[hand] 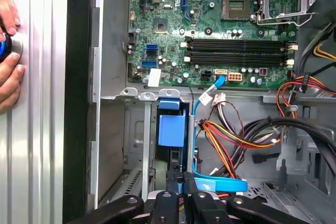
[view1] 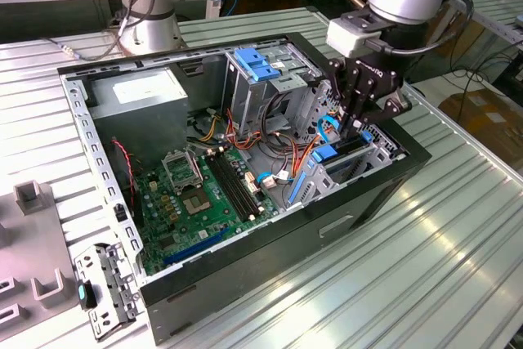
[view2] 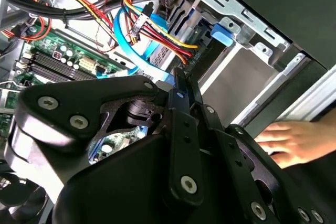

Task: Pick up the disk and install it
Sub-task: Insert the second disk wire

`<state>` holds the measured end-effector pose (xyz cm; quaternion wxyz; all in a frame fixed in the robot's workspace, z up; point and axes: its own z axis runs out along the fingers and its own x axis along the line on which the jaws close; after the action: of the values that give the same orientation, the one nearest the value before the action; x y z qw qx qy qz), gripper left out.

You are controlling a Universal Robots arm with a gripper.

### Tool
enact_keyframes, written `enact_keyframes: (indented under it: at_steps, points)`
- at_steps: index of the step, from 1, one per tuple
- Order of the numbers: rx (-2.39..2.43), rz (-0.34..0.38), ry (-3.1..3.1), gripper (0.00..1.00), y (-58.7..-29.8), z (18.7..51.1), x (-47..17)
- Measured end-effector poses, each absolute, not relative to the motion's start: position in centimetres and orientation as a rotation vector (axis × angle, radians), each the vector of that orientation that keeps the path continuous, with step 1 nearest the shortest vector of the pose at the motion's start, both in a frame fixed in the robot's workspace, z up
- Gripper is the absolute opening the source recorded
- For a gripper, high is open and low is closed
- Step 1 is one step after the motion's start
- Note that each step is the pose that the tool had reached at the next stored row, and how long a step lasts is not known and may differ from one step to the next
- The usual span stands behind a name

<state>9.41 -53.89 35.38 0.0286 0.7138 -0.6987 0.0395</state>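
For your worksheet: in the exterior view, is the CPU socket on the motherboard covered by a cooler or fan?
No. The CPU socket lies bare on the motherboard, its metal frame exposed with nothing mounted over it.

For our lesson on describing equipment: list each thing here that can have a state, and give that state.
computer case, on its side, side panel off
disk, on edge in the drive bay
gripper, shut, down at the disk
CPU socket, bare, no cooler
memory slots, look empty
hand, resting outside the case
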Motion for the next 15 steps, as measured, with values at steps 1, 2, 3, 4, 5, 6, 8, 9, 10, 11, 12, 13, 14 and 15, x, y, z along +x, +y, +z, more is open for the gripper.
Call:
enact_keyframes:
  at_steps: [1, 2, 3, 4, 5, 6, 8, 9, 10, 11, 12, 13, 14, 15]
  points:
    - [2.209, 0.109, -2.162, 0.16, -54.2, 35.3, 9.4]
    - [2.214, 0.098, -2.168, 0.16, -54.4, 35.3, 9.4]
    - [2.218, 0.090, -2.172, 0.16, -54.6, 35.3, 9.4]
    - [2.222, 0.083, -2.176, 0.16, -54.7, 35.3, 9.4]
    - [2.230, 0.067, -2.183, 0.16, -54.9, 35.3, 9.4]
    - [2.236, 0.055, -2.189, 0.16, -55.1, 35.3, 9.4]
    - [2.247, 0.030, -2.201, 0.16, -55.4, 35.3, 9.4]
    - [2.250, 0.023, -2.204, 0.16, -55.5, 35.3, 9.4]
    - [2.253, 0.018, -2.207, 0.16, -55.6, 35.2, 9.4]
    - [2.255, 0.014, -2.209, 0.16, -55.8, 35.2, 9.4]
    - [2.258, 0.007, -2.212, 0.16, -55.9, 35.2, 9.4]
    - [2.260, 0.003, -2.214, 0.16, -56.1, 35.2, 9.4]
    - [2.261, 0.000, -2.215, 0.16, -56.2, 35.2, 9.4]
    - [2.263, -0.004, -2.217, 0.16, -56.3, 35.2, 9.4]
